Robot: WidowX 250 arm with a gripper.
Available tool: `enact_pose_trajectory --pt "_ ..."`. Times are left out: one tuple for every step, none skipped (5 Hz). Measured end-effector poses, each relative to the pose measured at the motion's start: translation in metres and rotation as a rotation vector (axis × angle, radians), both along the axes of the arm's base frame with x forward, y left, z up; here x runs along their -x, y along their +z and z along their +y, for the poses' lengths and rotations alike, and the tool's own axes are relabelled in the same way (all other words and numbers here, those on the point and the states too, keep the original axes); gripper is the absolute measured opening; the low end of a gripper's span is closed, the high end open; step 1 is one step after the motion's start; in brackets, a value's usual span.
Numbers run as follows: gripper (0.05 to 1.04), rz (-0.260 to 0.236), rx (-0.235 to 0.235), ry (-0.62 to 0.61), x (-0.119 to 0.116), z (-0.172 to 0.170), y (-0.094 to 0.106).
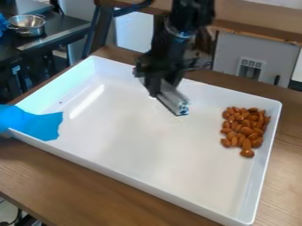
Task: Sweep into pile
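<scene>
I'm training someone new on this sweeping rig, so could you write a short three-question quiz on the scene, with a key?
1. Multiple choice: As the camera sees it, where in the white tray do the almonds lie?
A) near the left side
B) near the right side
C) in the middle

2. True or false: The grey bar at the gripper is apart from the almonds.

3. Fill in the missing word: The sheet-like item lying over the tray's rim at the left of the picture is ____ in colour.

Key: 1 B; 2 true; 3 blue
</scene>
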State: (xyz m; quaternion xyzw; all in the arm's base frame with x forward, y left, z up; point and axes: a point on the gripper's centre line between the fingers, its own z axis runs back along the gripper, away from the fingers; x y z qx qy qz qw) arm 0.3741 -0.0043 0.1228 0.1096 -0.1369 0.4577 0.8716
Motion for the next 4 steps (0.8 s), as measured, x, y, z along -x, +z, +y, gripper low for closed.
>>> enact_pose_trajectory --pt "0.377 0.03 -0.013 -0.076 0.007 0.024 -0.026" --pt "0.377 0.062 0.019 -0.237 0.014 0.03 -0.049" --pt "0.377 0.046 0.035 -0.366 0.021 0.039 -0.042" --pt "0.377 0.023 0.017 -0.493 0.034 0.045 -0.041"
